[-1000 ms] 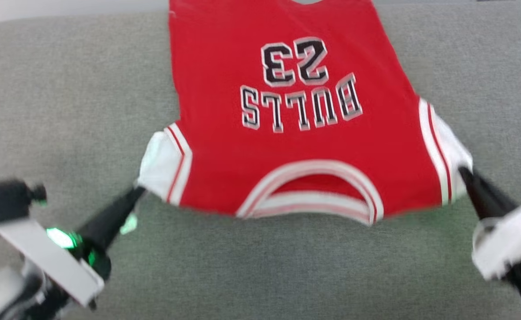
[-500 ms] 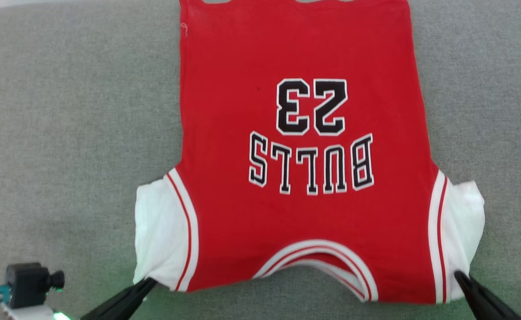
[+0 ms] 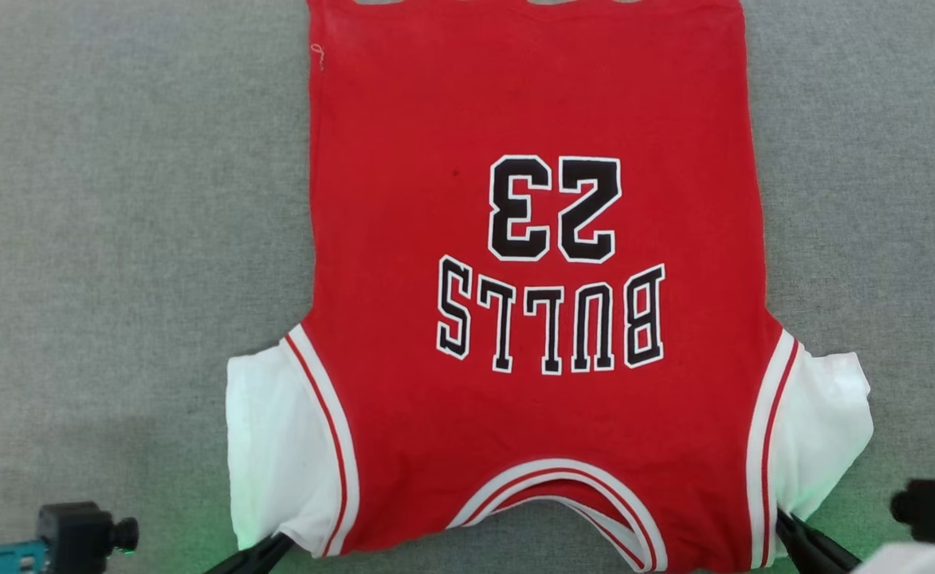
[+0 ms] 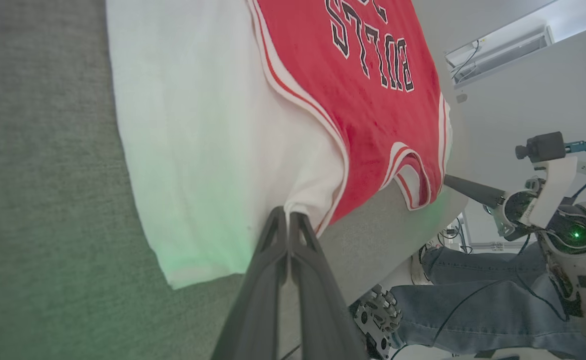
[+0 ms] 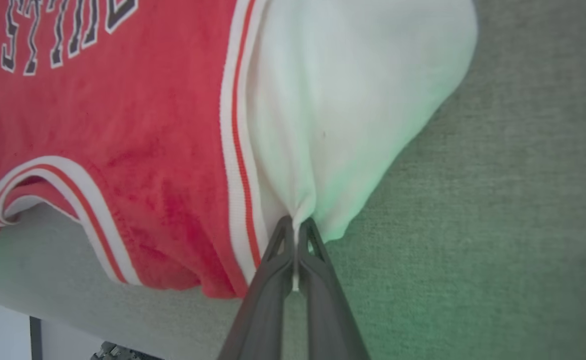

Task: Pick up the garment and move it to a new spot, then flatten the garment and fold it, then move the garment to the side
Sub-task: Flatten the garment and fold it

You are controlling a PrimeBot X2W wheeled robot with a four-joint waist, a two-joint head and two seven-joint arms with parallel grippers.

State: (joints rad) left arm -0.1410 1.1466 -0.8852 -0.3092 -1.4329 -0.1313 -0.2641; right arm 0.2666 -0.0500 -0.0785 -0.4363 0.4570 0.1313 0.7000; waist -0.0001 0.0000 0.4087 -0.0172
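1. Both grippers have sunk toward the head view's bottom edge since a second ago; the camera has shifted too, and the shirt's near edge now lies flatter
2. Left gripper (image 4: pixel 288 220) is clamped on the white sleeve at the robot's left; right gripper (image 5: pixel 296 225) pinches the other sleeve's lower edge
3. From both, the garment (image 3: pixel 531 319) stretches straight ahead, collar nearest the robot, hem farthest; each arm is equally near
4. It lies spread, print up, on the grey surface (image 3: pixel 116 239)

The garment (image 3: pixel 531 319) has settled flatter, its white sleeves (image 3: pixel 276 454) spread wider.
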